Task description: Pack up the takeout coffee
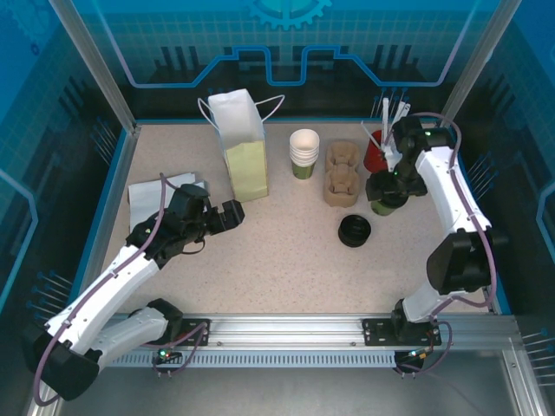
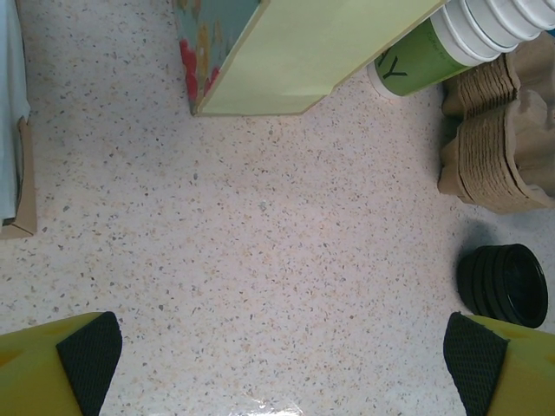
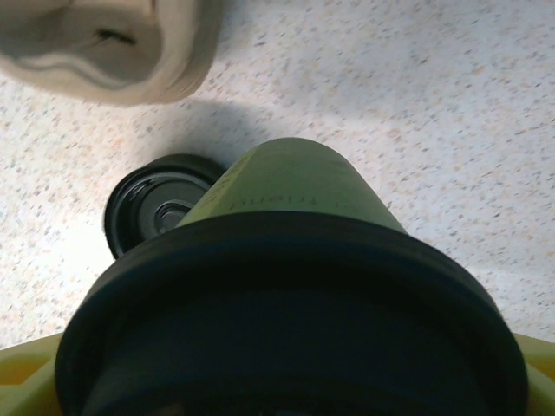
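Takeout coffee (image 3: pixel 295 186) being gripped by right gripper (image 1: pixel 387 192), beside lid stack (image 1: pixel 354 230); left gripper (image 1: pixel 234 214) hovering wide open, empty, over bench (image 1: pixel 286 256).

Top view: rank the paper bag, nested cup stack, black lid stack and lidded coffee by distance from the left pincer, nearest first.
From the left pincer:
1. paper bag, just behind it.
2. nested cup stack, back centre.
3. black lid stack, mid-table, to its right.
4. takeout coffee, far right.
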Controlling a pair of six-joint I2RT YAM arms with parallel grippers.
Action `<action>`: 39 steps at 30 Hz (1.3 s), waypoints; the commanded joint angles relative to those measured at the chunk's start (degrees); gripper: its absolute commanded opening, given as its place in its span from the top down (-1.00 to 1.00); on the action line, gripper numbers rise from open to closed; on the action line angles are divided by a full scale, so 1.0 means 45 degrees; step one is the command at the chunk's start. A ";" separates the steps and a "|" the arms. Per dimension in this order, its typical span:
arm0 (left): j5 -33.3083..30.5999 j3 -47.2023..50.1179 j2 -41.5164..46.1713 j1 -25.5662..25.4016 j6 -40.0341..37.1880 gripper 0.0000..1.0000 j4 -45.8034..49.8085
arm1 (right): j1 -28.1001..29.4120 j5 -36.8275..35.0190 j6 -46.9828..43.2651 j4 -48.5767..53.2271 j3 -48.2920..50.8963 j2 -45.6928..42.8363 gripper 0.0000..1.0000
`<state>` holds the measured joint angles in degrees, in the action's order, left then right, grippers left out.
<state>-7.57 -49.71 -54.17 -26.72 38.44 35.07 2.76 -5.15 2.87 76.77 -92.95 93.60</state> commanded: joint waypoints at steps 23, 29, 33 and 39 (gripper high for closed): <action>-0.0270 -0.0513 -0.0091 0.0157 -0.0553 -0.98 0.0395 | -0.0946 0.0008 -0.0477 -0.2152 -0.2124 0.5188 -0.80; -0.0351 -0.0649 -0.0110 0.0157 -0.0543 -0.97 0.0642 | -0.1086 0.0483 -0.0506 -0.2575 -0.1363 0.4628 -0.98; -0.0330 -0.0808 -0.0110 0.0194 -0.0552 -0.97 0.0891 | -0.1107 0.0482 -0.0473 -0.2666 -0.0909 0.4222 -1.00; -0.0260 -0.0896 -0.0042 0.0235 -0.0286 -0.98 0.1259 | -0.1116 0.0310 -0.0246 -0.2715 0.0057 0.3272 -1.00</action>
<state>-8.19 -51.90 -54.48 -26.28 37.15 38.46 -1.34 -4.05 1.06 64.45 -94.11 112.14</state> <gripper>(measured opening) 0.988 0.997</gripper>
